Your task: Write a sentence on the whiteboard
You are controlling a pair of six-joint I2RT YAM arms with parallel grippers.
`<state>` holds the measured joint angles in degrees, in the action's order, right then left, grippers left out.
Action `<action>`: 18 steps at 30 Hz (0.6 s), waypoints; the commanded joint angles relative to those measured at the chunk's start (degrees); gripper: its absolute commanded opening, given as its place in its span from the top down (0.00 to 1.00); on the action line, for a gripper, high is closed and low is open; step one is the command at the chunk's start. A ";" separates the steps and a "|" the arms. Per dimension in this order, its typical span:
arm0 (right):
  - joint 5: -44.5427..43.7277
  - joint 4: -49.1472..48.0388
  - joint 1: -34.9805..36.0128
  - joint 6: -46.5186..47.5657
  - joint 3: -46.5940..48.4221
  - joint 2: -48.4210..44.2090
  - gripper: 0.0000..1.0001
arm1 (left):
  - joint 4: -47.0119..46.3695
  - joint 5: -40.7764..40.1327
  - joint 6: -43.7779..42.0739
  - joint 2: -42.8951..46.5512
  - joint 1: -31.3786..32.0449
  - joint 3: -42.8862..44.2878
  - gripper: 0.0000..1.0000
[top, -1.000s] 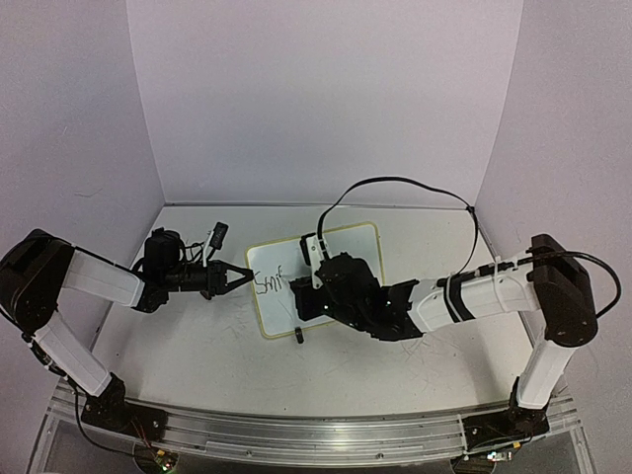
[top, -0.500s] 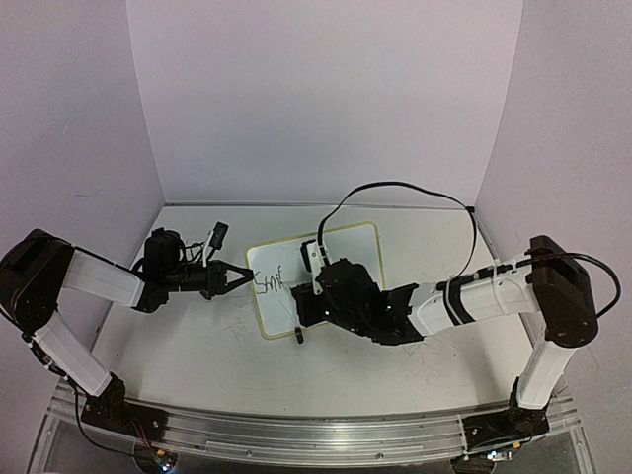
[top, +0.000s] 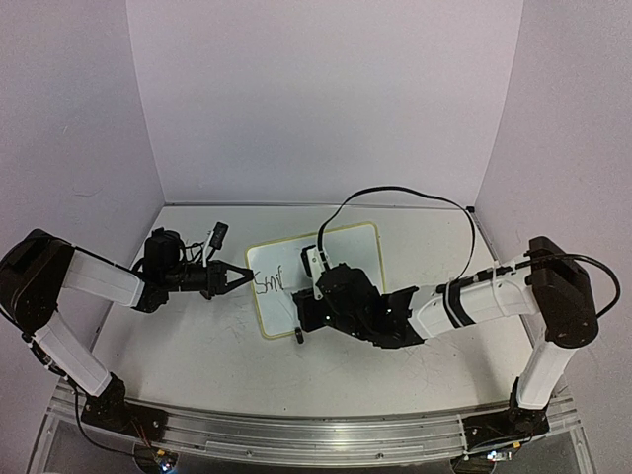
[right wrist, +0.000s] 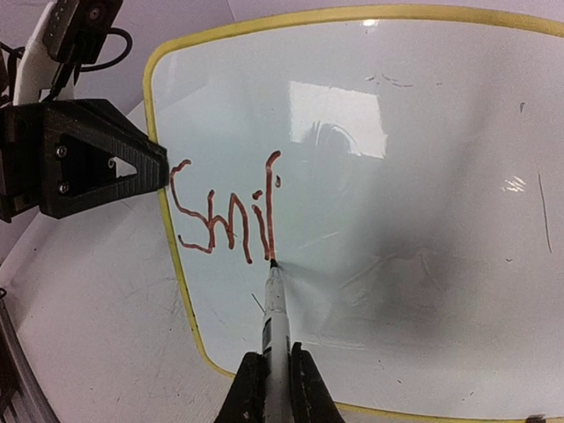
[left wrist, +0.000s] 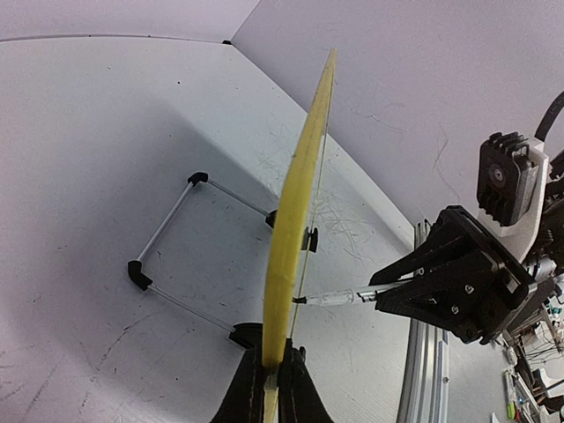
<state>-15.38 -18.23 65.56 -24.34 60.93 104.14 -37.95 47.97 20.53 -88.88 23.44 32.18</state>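
Whiteboard (right wrist: 397,220) is getting the sentence (right wrist: 225,211), 4 letters in; right end effector (right wrist: 269,374) pinching marker (right wrist: 275,308), left end effector (left wrist: 271,381) pinching its edge; next probably needing the e.

Right wrist: whiteboard (right wrist: 423,220) right edge runs out of frame. Marker (right wrist: 275,308) rear end vanishes between the right gripper (right wrist: 273,354) fingers, which the bottom edge cuts off. Left wrist: board is edge-on, so its writing face is hidden. Left gripper (left wrist: 275,354) fingers cropped at the bottom, board's lower end lost between them. Top view: right wrist covers the board's lower right part, marker and fingertips can't be made out, sentence (top: 269,283) too small to read.
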 commanded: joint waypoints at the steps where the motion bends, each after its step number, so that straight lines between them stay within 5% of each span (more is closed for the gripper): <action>1: -3.03 2.32 -0.38 0.04 -0.63 -2.38 1.00 | 1.81 2.04 -0.13 1.19 0.38 0.42 1.00; 6: 0.07 -5.21 -0.43 2.98 -3.20 -6.26 1.00 | 1.85 2.06 -0.06 1.17 0.40 0.48 1.00; 18: -0.76 -5.42 -0.77 4.01 -0.02 -2.47 1.00 | 1.95 2.14 -0.06 1.29 0.41 0.50 1.00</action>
<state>-15.35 -21.73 65.16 -20.84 58.34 100.89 -37.98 48.05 20.51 -88.88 23.44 32.18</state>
